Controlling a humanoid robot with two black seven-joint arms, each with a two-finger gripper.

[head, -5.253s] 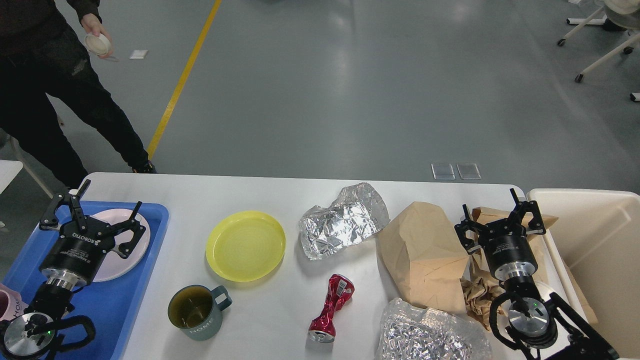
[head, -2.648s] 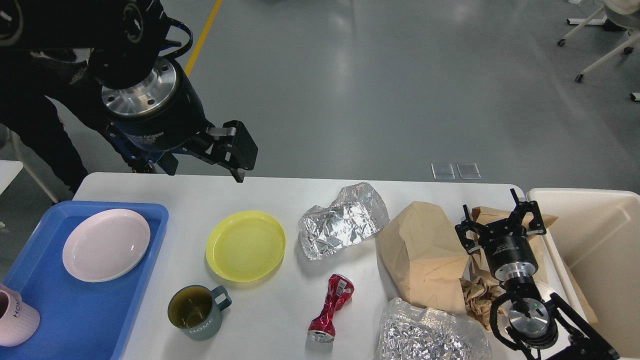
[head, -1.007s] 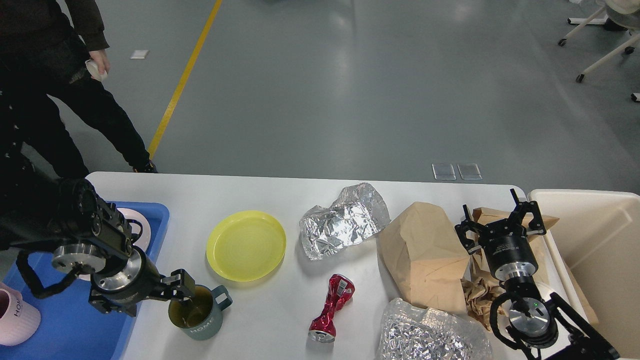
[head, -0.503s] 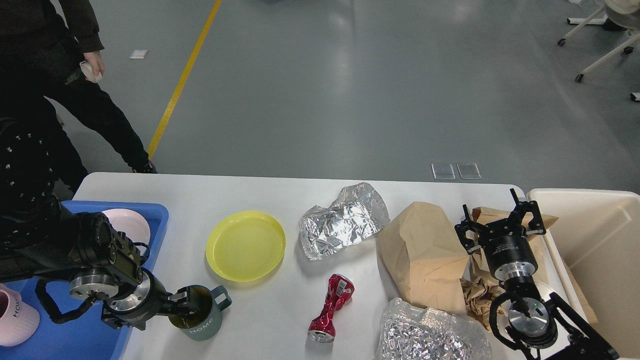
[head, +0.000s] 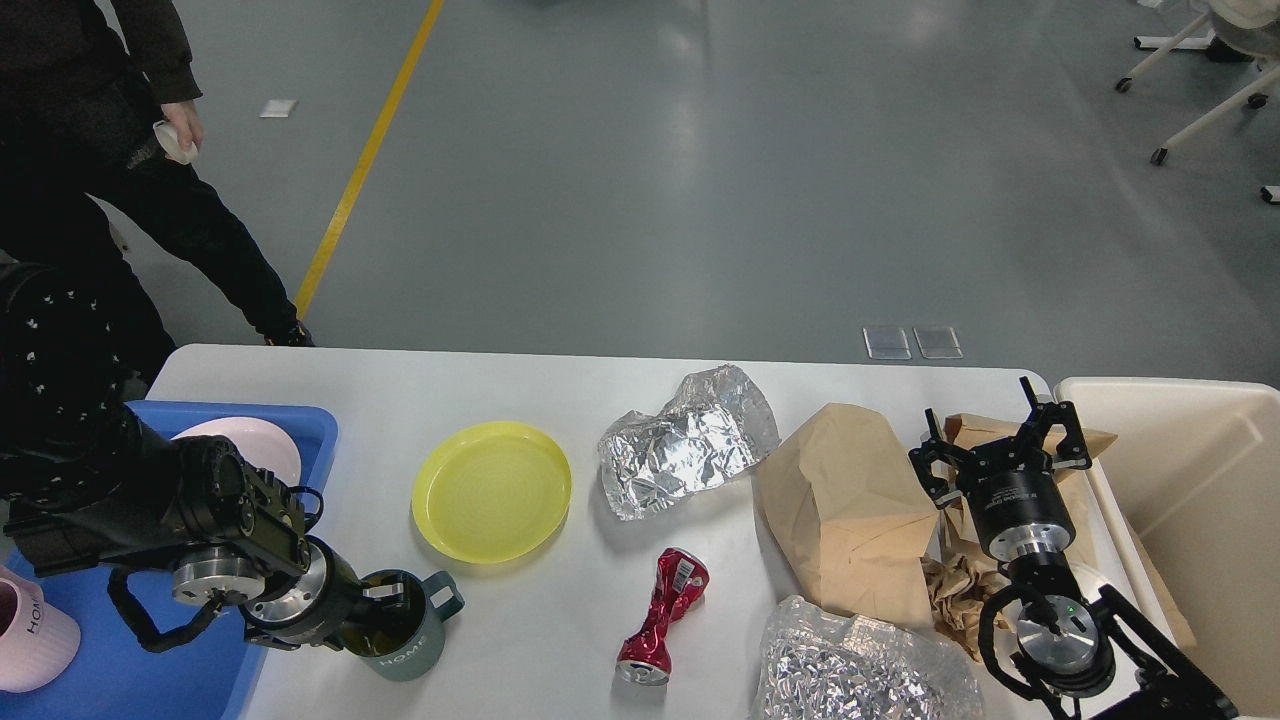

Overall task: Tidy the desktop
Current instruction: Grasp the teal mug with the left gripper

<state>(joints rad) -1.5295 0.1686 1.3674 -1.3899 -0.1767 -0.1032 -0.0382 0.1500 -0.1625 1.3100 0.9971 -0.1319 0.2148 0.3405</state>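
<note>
Our left arm comes in low from the left, wrist turned sideways, and our left gripper (head: 385, 606) points down, its fingers too dark and crowded to tell apart. Our right arm rises from the lower right; our right gripper (head: 995, 440) points away, fingers spread wide.
</note>
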